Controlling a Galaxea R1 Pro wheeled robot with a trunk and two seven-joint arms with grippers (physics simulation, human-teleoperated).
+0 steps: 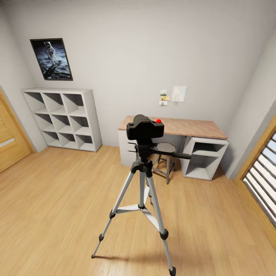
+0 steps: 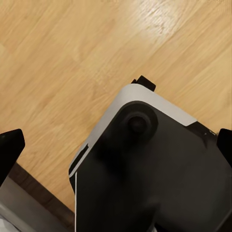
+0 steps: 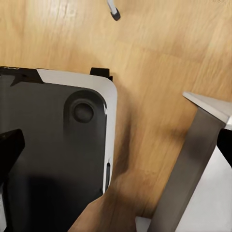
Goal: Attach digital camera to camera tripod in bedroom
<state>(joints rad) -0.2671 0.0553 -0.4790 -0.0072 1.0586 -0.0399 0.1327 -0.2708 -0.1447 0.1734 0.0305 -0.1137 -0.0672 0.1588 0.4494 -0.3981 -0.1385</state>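
Head cam: digital camera (image 1: 145,128) atop camera tripod (image 1: 142,191) – wrist cams: both grippers (image 2: 116,145) (image 3: 116,150) spread wide, empty, over robot base (image 2: 154,179).

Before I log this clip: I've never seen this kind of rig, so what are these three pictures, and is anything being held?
It is a simulated wheeled robot with two arms. The large picture comes from its head camera and looks into a bedroom: the camera tripod stands on the wood plank floor with the digital camera sitting on its head. Behind it are a wood-topped desk, a stool, white cube shelves and an astronaut poster.

The two smaller pictures come from cameras on the wrists, pointing down at the floor and the robot's own dark base. The right one catches a tripod foot. The black finger tips at the picture edges stand apart, holding nothing.
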